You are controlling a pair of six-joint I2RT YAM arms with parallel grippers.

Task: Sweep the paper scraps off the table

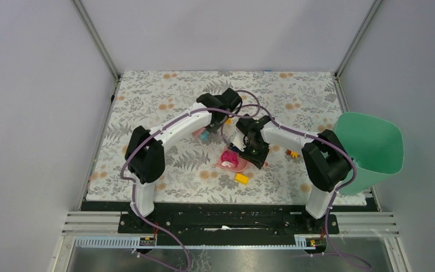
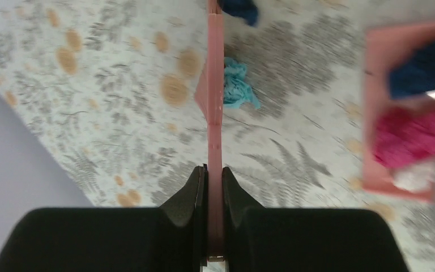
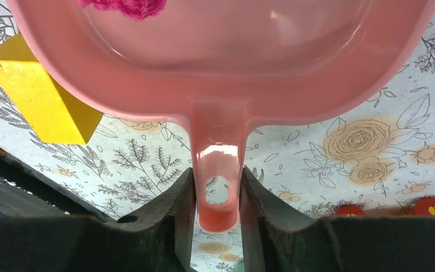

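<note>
Three scraps (image 2: 413, 136), dark blue, magenta and white, are seen already lying in the dustpan (image 3: 317, 73), so the sweep is judged part done. The dustpan is held low near the middle of the table (image 1: 147, 96); whether it touches the surface cannot be told. Its handle is clamped between the closed fingers of the right gripper (image 3: 217, 187). The brush (image 2: 215, 102) is pinched edge-on by the left gripper (image 2: 214, 181), whose fingers are closed tight on its stem. At least two pieces are noted outside the dustpan: a teal scrap (image 2: 237, 86), touching or just beside the brush on the dustpan side, and a blue scrap (image 2: 241, 8) farther out, cut by the frame edge near the brush tip. Both are left to be pushed across to the dustpan, which lies apart from them in the left wrist view. Whether further bits are hidden under the arms cannot be told from the top view. A yellow block (image 3: 39, 102) is noted just beside the dustpan's rear corner and is no part of the sweep. A green bin (image 1: 393, 141) is stood at the table's right edge; emptying into it is presumed to be the last step and is not yet begun. Progress is put at about halfway, by judgement only.
</note>
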